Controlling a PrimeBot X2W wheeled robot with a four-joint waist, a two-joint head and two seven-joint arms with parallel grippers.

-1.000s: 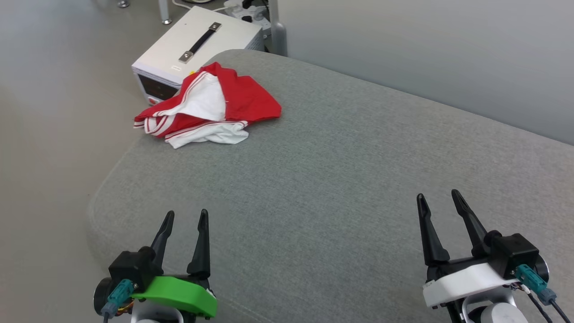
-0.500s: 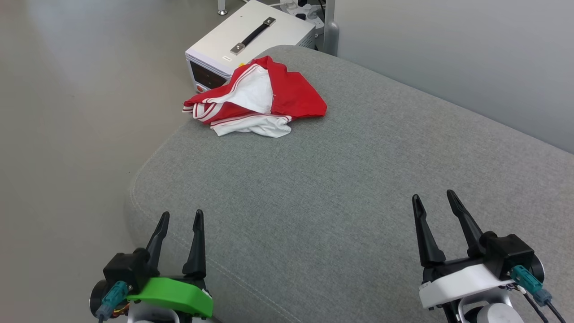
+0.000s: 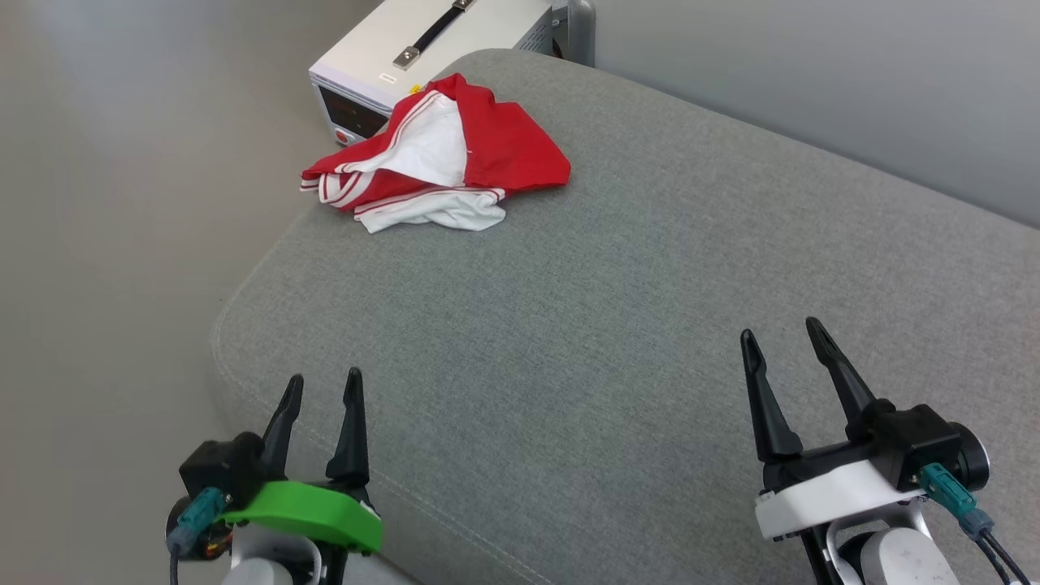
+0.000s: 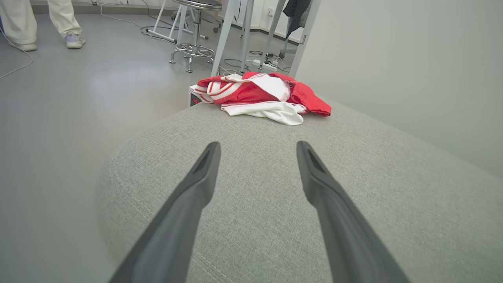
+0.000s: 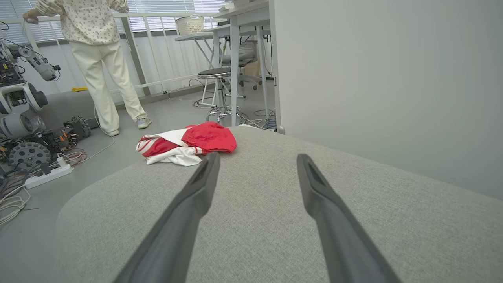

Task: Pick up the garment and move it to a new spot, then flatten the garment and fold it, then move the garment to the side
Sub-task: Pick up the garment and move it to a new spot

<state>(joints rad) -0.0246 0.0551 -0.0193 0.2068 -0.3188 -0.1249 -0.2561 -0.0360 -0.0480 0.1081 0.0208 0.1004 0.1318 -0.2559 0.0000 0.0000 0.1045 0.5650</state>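
At the far corner of the cushion point(image 3: 650, 341) lies the garment point(image 3: 455, 158); left gripper point(image 3: 325, 375), right gripper point(image 3: 778, 327) spread, empty.

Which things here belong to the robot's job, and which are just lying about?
Job: crumpled red-and-white jersey T-shirt; grey fabric cushion beneath it; open left hand; open right hand.
Lying about: white metal box with black handle; black-seated round stool; white power strip.
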